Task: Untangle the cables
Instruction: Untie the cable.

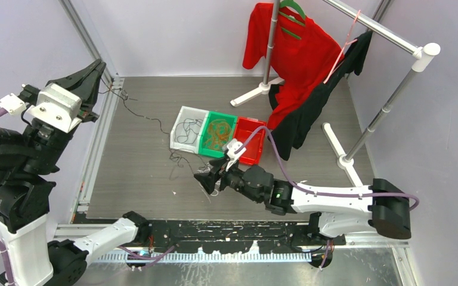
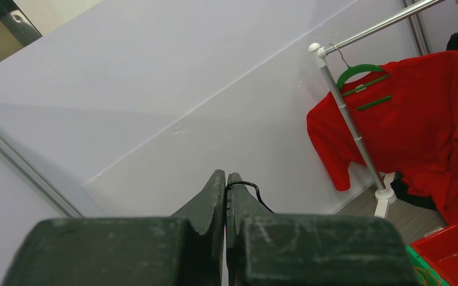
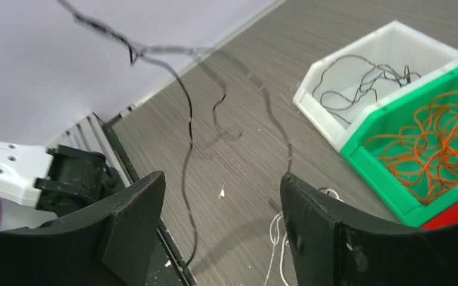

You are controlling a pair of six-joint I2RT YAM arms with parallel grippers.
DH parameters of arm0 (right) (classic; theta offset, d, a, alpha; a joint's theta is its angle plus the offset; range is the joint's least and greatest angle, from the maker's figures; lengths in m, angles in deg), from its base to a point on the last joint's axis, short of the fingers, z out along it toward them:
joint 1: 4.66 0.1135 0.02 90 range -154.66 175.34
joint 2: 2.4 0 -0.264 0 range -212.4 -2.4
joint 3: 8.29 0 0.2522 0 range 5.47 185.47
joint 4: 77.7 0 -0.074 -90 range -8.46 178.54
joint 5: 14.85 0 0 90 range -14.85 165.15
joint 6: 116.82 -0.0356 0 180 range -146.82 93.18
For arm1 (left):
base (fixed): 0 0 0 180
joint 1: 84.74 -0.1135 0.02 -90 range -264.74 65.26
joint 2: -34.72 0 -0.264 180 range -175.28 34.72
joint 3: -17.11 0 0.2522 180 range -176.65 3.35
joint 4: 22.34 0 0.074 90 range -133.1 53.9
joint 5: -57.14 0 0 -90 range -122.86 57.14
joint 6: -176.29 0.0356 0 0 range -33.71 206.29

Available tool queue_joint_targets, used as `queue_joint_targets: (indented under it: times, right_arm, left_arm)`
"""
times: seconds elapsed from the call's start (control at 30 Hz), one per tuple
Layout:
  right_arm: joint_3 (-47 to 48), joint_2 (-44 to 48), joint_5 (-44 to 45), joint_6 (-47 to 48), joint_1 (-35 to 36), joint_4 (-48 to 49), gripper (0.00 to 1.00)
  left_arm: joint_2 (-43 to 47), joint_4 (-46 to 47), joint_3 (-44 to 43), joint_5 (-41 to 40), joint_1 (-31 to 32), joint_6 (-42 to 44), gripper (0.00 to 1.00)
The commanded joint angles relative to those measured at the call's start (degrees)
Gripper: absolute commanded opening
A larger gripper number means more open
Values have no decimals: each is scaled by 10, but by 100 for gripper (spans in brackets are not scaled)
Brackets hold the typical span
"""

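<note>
My left gripper (image 1: 101, 63) is raised high at the left and shut on a thin black cable (image 2: 248, 186), which loops out beside its closed tips (image 2: 225, 177). That black cable (image 1: 149, 119) droops across the table toward the bins. My right gripper (image 1: 205, 180) hovers low over the table in front of the bins and stands open (image 3: 222, 182). The black cable (image 3: 186, 179) hangs through the gap between its fingers, touching neither. A white cable (image 3: 277, 238) lies on the table by the right finger. More black cables (image 3: 364, 83) lie in the white bin (image 3: 393, 36), and orange cables (image 3: 441, 140) in the green bin (image 3: 358, 156).
A red bin (image 1: 251, 143) stands right of the green bin (image 1: 231, 116) and the white bin (image 1: 183, 112). A clothes rack (image 1: 387, 33) with a red shirt (image 1: 292, 53) and a black garment (image 1: 301, 119) fills the back right. Walls enclose the table.
</note>
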Motion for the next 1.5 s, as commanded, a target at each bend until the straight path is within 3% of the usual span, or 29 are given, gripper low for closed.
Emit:
queue_joint_targets:
  times: [0.0,0.3,0.43,0.7,1.37,1.47]
  right_arm:
    - [24,67,-51,-17,-24,-5,75]
    - [140,48,-125,30,-40,-110,74]
    - [169,4,-172,35,-39,-110,75]
    - [191,-67,-186,36,-39,-81,73]
    - [212,-176,-62,21,-39,79,69]
    - [202,-186,9,12,-38,130,68]
  left_arm:
    - [4,8,-7,11,0,10,0]
    - [9,-25,5,22,0,-12,0]
    - [10,-30,10,20,0,-22,0]
    - [7,-36,5,18,1,-21,0]
    - [6,-46,-1,11,0,-25,0]
    - [5,-54,-8,15,0,-30,0]
